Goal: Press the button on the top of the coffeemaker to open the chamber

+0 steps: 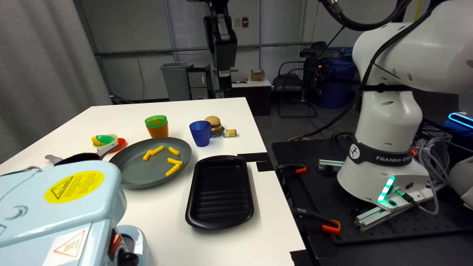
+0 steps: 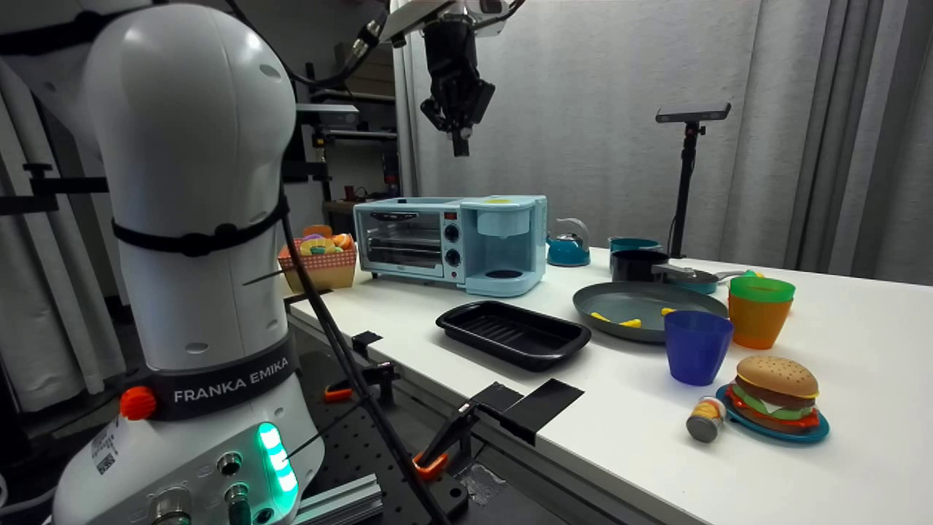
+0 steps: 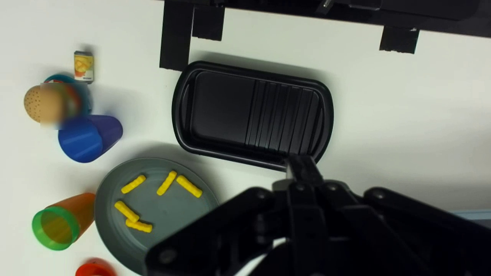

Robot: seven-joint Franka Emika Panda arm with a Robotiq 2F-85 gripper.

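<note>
The coffeemaker is a pale blue-white appliance [image 1: 33, 225] with a yellow sticker [image 1: 75, 186] on its rounded lid. It stands at the near left in an exterior view, partly cut off. In an exterior view the whole appliance [image 2: 521, 233] shows, with a glass-doored oven beside the brewing part. Its lid looks closed. I cannot make out the button clearly. In the wrist view only a pale blue edge [image 3: 473, 215] shows at the right. My gripper [image 3: 303, 161] is shut and empty. It hangs high above the table, fingers down, in both exterior views [image 1: 223, 83] [image 2: 461, 146], apart from the coffeemaker.
A black tray [image 1: 221, 188] and a dark round plate [image 1: 135, 173] with yellow pieces lie beside the appliance. A blue cup [image 2: 697, 350], stacked orange and green cups [image 2: 760, 313], a toy burger [image 2: 776, 386], pots [image 2: 634, 266] and a food basket [image 2: 321, 273] stand around.
</note>
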